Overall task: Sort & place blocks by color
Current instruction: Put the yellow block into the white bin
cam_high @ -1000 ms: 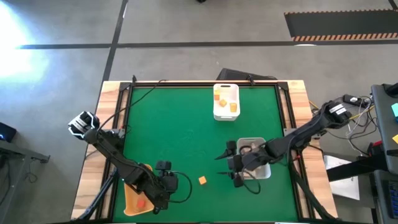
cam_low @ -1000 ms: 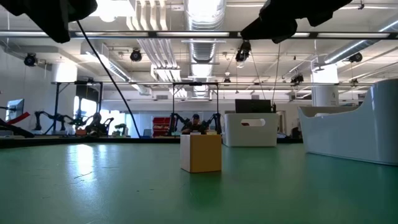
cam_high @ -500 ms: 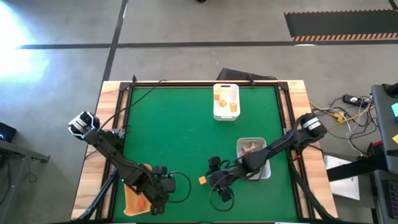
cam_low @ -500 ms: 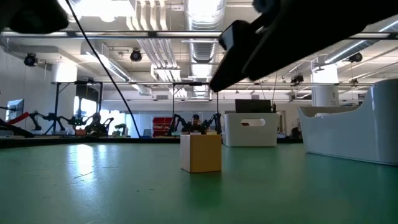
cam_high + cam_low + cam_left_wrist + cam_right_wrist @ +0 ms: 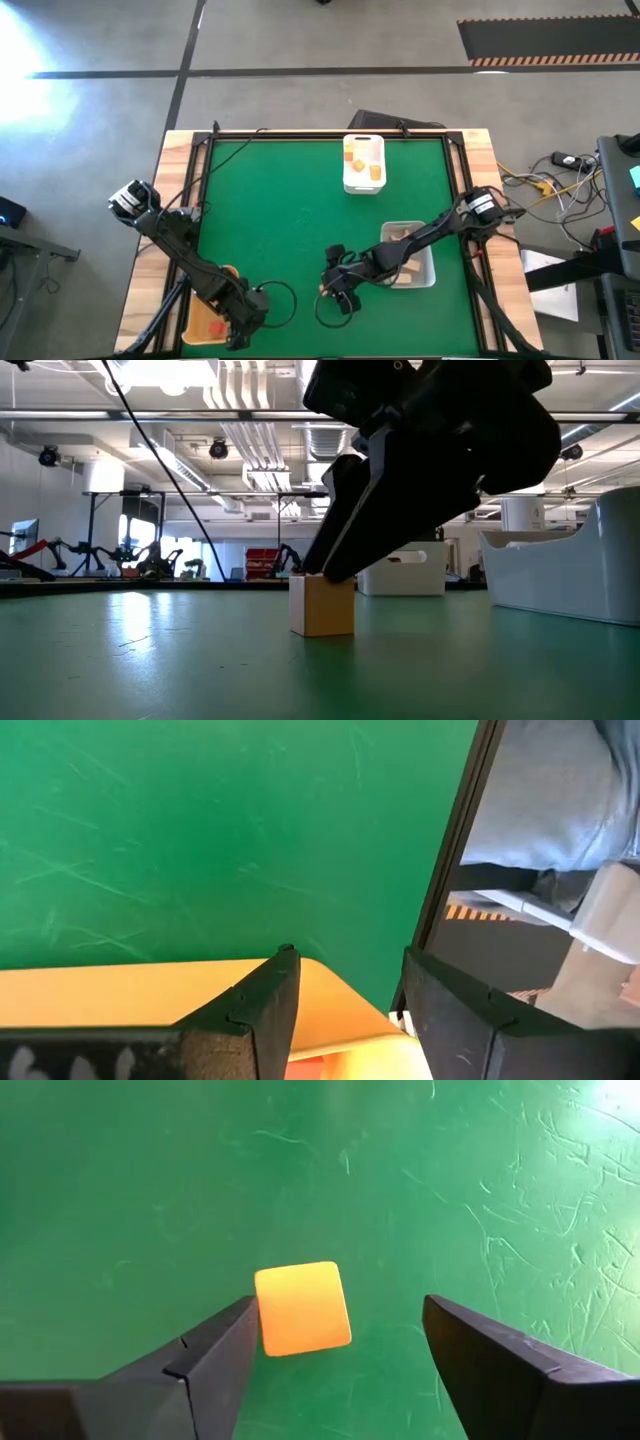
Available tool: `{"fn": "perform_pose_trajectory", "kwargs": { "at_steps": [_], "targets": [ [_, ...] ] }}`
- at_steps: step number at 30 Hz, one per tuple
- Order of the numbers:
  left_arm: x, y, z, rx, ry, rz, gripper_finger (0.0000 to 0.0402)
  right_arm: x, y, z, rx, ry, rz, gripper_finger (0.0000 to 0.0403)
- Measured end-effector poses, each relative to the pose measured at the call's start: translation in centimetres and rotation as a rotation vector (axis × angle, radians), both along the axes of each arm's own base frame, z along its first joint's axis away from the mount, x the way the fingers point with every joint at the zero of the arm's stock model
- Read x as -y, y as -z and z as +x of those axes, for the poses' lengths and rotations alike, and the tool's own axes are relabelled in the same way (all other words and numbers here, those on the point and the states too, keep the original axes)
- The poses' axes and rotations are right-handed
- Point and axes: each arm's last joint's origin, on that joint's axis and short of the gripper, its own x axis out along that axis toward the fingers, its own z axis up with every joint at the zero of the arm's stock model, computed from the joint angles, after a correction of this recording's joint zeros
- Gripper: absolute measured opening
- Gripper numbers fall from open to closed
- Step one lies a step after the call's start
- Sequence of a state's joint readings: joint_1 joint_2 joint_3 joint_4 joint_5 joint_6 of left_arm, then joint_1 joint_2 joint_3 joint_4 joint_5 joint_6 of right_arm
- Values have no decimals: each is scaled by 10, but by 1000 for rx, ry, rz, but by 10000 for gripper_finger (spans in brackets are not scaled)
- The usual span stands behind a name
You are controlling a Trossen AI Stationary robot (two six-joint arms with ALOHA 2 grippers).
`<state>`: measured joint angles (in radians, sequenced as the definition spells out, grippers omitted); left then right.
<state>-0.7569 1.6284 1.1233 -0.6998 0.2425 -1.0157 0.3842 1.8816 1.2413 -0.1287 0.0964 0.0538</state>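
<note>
— Orange-yellow block [image 5: 301, 1307]: where was it?
— On the green mat [image 5: 290, 210], alone, near the clear tray [image 5: 425, 272], on the side twd the left arm.
— R gripper [image 5: 335, 1355]?
— Right over the block, fingers spread wide, one finger just beside it, nothing gripped.
— L gripper [image 5: 345, 995]?
— Over the yellow tray [image 5: 198, 318] at the mat's near-left corner, fingers apart, empty. White tray [image 5: 363, 164] sat at the mat's far edge w/ orange-yellow blocks [image 5: 374, 171] inside.

Right claw [image 5: 335, 1340] low, fingers spread, left claw [image 5: 345, 1005] parted
</note>
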Motion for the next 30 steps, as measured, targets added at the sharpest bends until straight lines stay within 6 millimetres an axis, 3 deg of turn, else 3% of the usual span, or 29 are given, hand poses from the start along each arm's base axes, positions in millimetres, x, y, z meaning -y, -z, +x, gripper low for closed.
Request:
{"fn": "perform_pose_trajectory", "kwargs": {
  "at_steps": [12,22,27,30],
  "targets": [
    [-8,-22,-1,164,-27,51,162,1,5,-1,15,17,23,241],
    [-16,-38,-4,316,-52,119,162,0,30,4,21,24,28,175],
    [-17,-39,-3,351,-40,148,162,0,29,5,33,25,31,122],
    [-18,-39,-3,377,-25,177,162,1,25,4,35,16,23,118]
  ]
}}
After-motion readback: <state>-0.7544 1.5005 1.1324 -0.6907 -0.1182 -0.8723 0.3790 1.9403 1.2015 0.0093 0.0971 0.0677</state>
